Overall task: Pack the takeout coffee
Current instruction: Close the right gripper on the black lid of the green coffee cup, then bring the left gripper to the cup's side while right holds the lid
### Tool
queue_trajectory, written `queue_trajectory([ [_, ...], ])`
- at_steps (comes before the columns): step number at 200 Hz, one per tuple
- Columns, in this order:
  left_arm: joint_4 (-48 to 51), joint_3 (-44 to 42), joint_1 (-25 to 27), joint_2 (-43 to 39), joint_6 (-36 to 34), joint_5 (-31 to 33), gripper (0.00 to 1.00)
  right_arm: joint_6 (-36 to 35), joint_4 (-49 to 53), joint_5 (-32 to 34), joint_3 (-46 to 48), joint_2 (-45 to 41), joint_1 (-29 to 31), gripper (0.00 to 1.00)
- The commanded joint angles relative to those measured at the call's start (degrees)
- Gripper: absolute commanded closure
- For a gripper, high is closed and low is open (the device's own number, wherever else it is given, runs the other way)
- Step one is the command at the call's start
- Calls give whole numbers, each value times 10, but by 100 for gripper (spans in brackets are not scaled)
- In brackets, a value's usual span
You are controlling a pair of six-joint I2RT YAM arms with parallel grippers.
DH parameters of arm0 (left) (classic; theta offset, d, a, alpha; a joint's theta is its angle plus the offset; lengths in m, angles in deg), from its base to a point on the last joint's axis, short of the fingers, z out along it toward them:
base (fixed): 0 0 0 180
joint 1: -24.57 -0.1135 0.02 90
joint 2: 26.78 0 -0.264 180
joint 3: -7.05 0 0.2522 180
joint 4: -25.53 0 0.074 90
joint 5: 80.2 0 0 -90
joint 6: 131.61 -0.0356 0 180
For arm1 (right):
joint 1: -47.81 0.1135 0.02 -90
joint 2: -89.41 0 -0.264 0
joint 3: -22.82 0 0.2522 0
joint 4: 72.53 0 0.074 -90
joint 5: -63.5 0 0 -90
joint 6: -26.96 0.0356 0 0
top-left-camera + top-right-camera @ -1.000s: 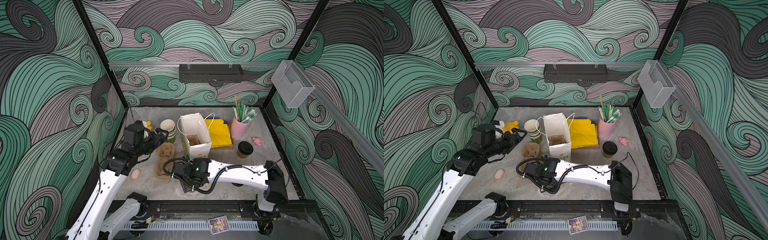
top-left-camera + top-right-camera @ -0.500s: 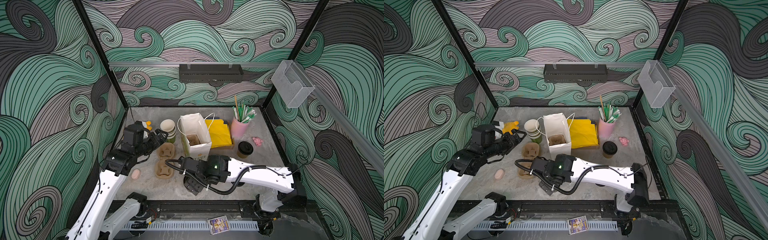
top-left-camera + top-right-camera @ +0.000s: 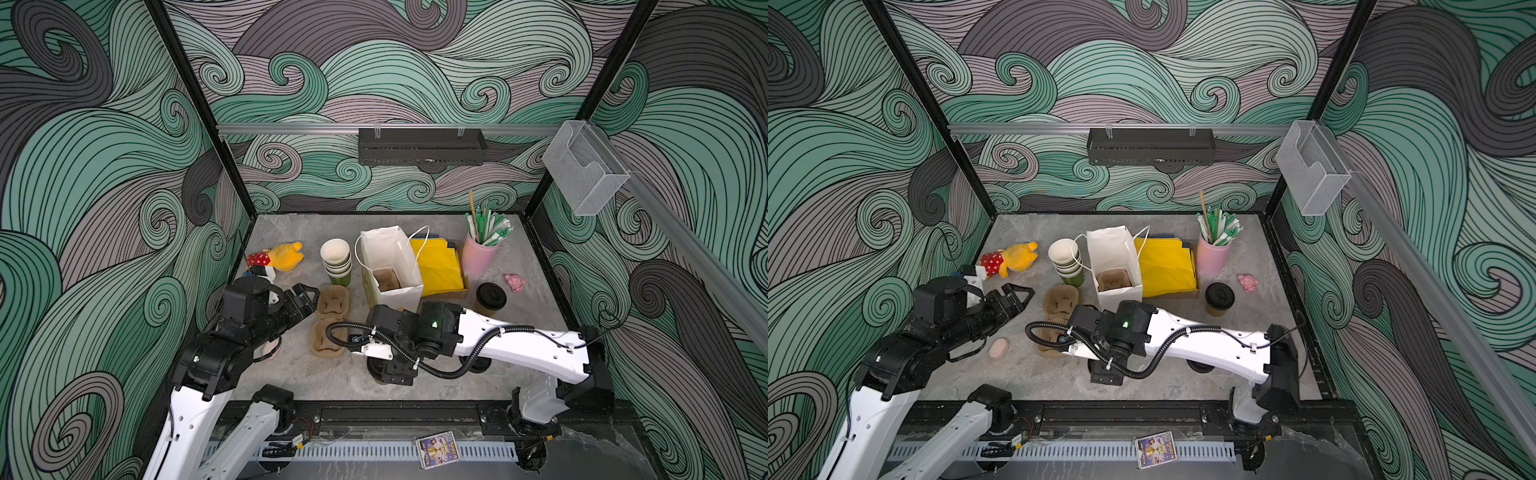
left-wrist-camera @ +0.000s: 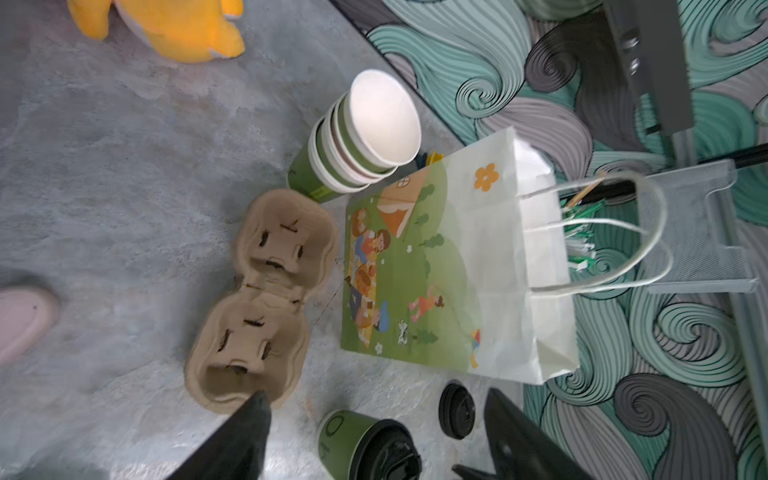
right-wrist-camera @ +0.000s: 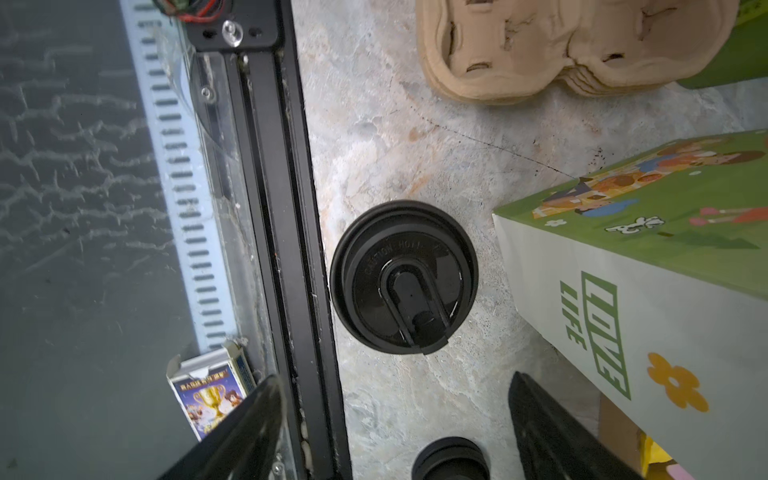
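Observation:
One takeout coffee, a tan-brown cup with a black lid (image 3: 490,297), stands right of the white paper bag (image 3: 390,262). A green-bodied takeout coffee with a black lid (image 5: 403,276) stands near the table's front edge, also visible in the left wrist view (image 4: 370,444). My right gripper (image 5: 394,376) hangs open just above and beside it, pointing down, and hides most of it in both top views (image 3: 392,372). My left gripper (image 3: 305,293) is open and empty over the far end of the cardboard cup carriers (image 3: 330,320). Another carrier sits inside the bag (image 3: 1113,280).
Nested lidless cups (image 3: 336,257) stand left of the bag. Yellow napkins (image 3: 436,266) and a pink cup of straws (image 3: 480,253) are behind. A loose black lid (image 5: 451,459) lies beside the green cup. A plush toy (image 3: 278,257), a pink lump (image 3: 998,348) and a small pink toy (image 3: 515,282) lie around.
My right arm's elbow has swung out to the right and dropped lower, while its gripper has stayed over the same front spot. My left arm has drawn back a little.

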Motion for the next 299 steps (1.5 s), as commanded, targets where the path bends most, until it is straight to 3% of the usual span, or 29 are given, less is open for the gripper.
queue_trajectory([
  [1,82,6,-4,22,-95,-90,19,163,-52,30,58,-72,3,19],
  [31,116,-39,-4,60,-165,-236,24,456,-183,79,197,-172,10,28],
  [51,89,-81,-3,62,-178,-299,26,535,-267,100,263,-197,29,28],
  [81,22,-123,-3,59,-174,-349,30,525,-257,99,246,-144,36,27],
  [136,13,-132,-1,70,-189,-330,32,445,-99,84,100,-27,42,21],
  [200,-3,-130,0,90,-197,-321,35,486,-5,71,31,16,37,16],
  [299,1,-122,-1,83,-196,-307,39,473,2,32,-7,80,12,18],
])
